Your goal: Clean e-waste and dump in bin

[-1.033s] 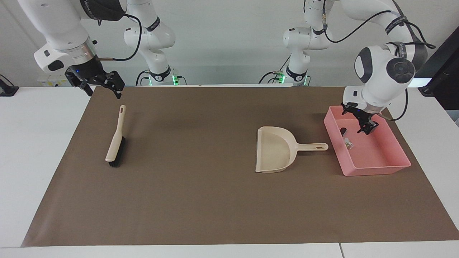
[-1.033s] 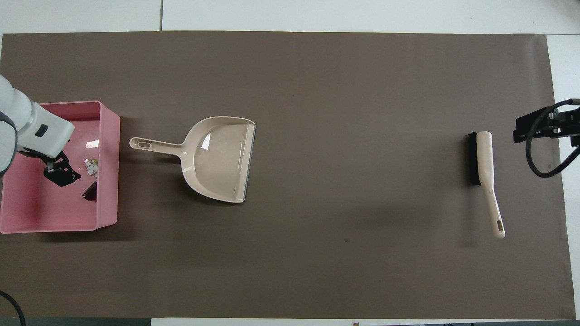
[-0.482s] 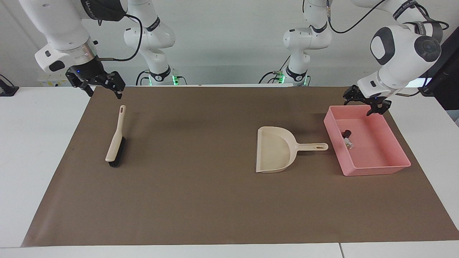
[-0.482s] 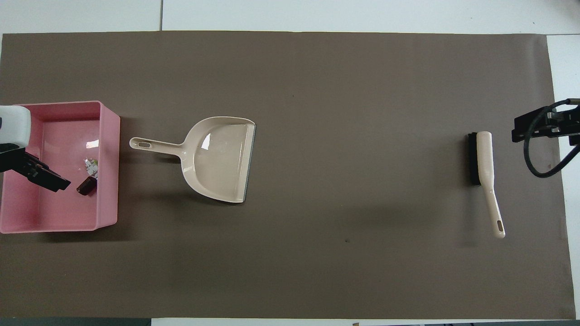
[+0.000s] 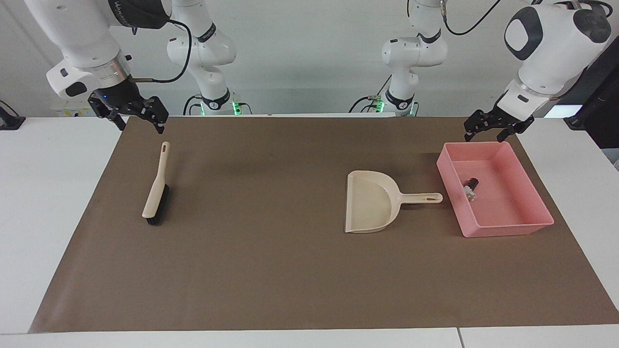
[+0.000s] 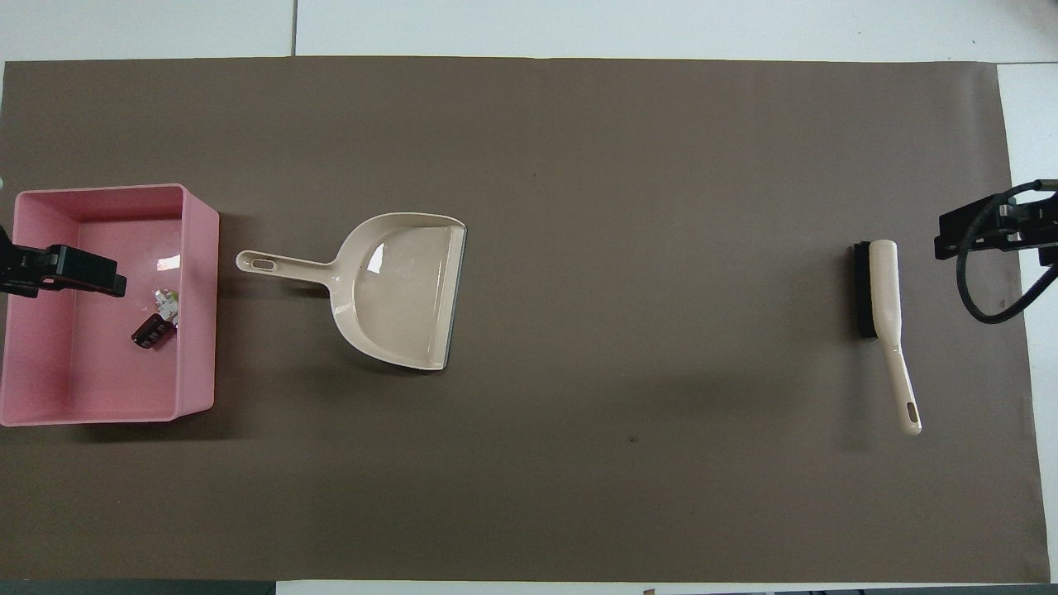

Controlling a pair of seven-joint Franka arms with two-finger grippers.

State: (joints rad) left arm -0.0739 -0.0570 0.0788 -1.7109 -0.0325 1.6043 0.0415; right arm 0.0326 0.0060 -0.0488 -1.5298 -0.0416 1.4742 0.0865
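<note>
The e-waste lies in the pink bin [image 5: 512,226] at the left arm's end of the table. The white piece [image 5: 470,195] and the dark chip [image 5: 472,183] touch each other beside the bin wall next to the dustpan. They also show in the overhead view, the white piece [image 6: 168,302] and the dark chip [image 6: 151,332] inside the bin [image 6: 198,364]. My left gripper [image 5: 483,135] is open and empty, raised over the bin. My right gripper [image 5: 140,126] is open and empty, waiting in the air near the brush.
A beige dustpan [image 5: 370,203] lies on the brown mat beside the bin, its handle pointing at the bin. A beige brush [image 5: 155,188] with black bristles lies at the right arm's end. They also show in the overhead view: dustpan [image 6: 397,289], brush [image 6: 880,289].
My left gripper has risen higher over the bin. The dark chip has shifted slightly inside the bin. The right arm has not moved.
</note>
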